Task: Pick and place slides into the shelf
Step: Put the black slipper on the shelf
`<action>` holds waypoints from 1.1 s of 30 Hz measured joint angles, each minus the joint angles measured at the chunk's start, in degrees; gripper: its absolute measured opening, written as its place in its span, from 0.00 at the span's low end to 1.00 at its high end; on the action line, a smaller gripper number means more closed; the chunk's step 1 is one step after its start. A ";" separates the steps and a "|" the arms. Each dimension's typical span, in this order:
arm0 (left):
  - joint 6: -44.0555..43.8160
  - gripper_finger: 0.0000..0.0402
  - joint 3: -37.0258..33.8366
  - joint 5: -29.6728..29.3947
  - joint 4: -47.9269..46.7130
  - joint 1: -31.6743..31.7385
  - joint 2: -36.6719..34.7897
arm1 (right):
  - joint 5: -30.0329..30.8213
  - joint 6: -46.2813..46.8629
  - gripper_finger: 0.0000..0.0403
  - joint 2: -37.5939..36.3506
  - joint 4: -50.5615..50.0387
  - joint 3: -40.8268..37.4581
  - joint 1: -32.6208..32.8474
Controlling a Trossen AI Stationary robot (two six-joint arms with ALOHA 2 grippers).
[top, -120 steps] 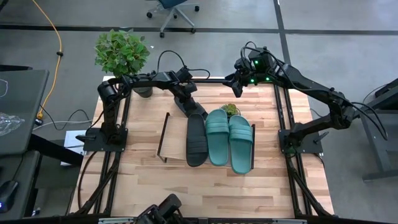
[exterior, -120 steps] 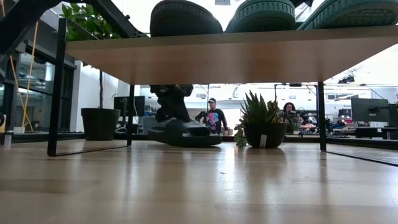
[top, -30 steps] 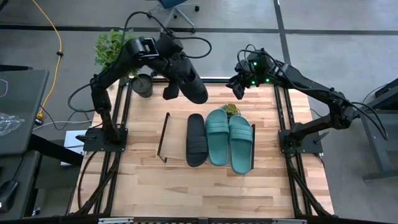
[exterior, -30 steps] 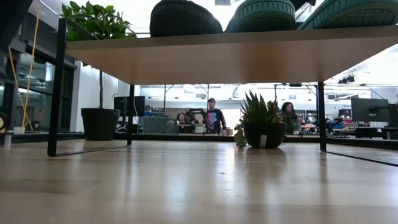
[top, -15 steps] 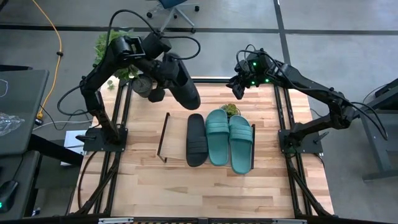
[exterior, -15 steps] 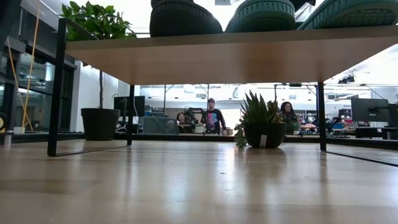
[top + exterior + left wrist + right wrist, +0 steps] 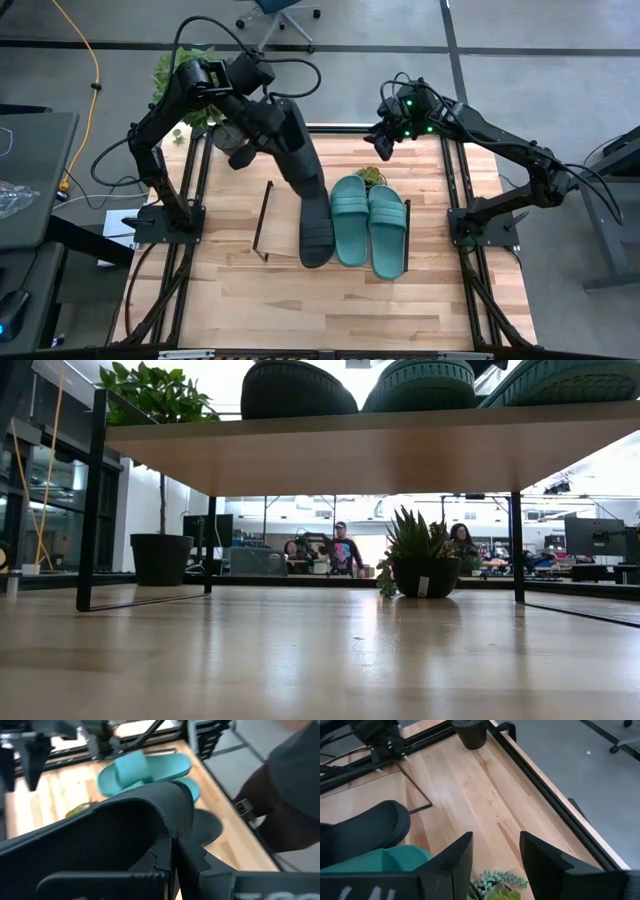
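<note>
The left gripper, jaws clamped on the last black slide, has swung over the shelf; the right gripper waits, jaws part open and empty.

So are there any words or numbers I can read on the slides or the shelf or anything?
None that can be read.
The black slide and the teal slides: no words or brand show.
The shelf: plain wood, no label.
The small plant pot: a white tag, too small to read.
</note>
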 joint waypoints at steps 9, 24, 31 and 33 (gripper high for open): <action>0.18 0.00 -0.03 9.41 0.05 -2.81 0.29 | -5.96 -0.43 0.38 0.00 0.04 -0.02 0.01; 1.52 0.00 -16.73 9.36 0.04 -13.30 0.33 | -9.87 -4.44 0.38 0.00 0.04 -0.01 0.14; 1.36 0.00 -22.52 12.89 0.02 -15.47 0.33 | -10.59 -5.27 0.38 0.00 -0.22 0.00 0.14; 1.13 0.00 -22.89 13.28 0.04 -15.41 0.33 | -10.69 -5.81 0.38 0.00 -0.62 -0.02 0.14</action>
